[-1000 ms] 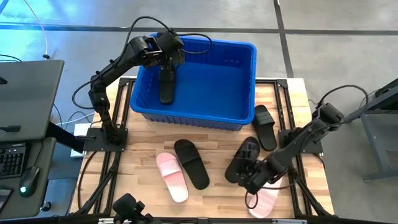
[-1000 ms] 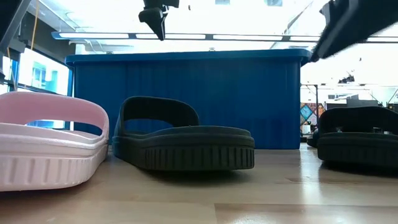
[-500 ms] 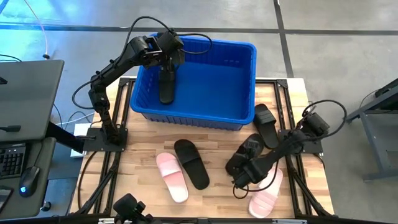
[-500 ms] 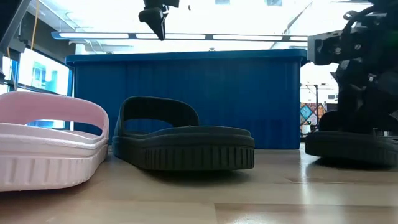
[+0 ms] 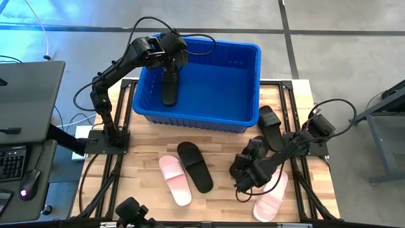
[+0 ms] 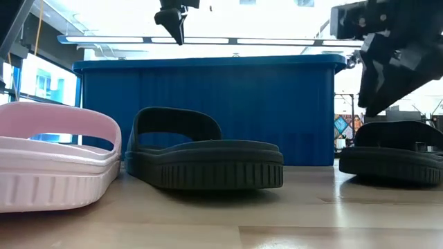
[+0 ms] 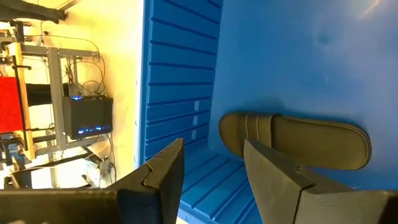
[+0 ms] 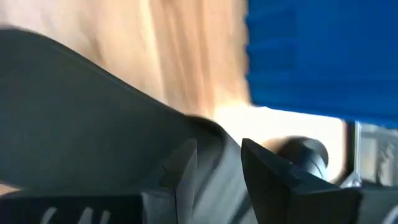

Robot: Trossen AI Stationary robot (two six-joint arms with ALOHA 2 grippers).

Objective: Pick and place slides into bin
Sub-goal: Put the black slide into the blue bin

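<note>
The blue bin stands at the table's far side, and one black slide lies on its floor near the left wall; it also shows in the left wrist view. My left gripper hangs open and empty above that slide. My right gripper is open, low over a black slide at the near right. In the right wrist view that slide fills the space beside its fingers. A black slide and a pink slide lie at the near middle. My right gripper stands with its open fingers at the edge of the black slide, slanting down from the table's right. I cannot tell whether the fingers touch it. The slide rests flat on the table.
Another black slide lies by the bin's near right corner. A second pink slide lies partly under my right arm at the near right. In the low view the pink slide and the black slide sit in front of the bin.
My right gripper has moved toward the table's left, in over the near-right black slide, and has turned as its arm swung in. My left arm has kept still over the bin.
</note>
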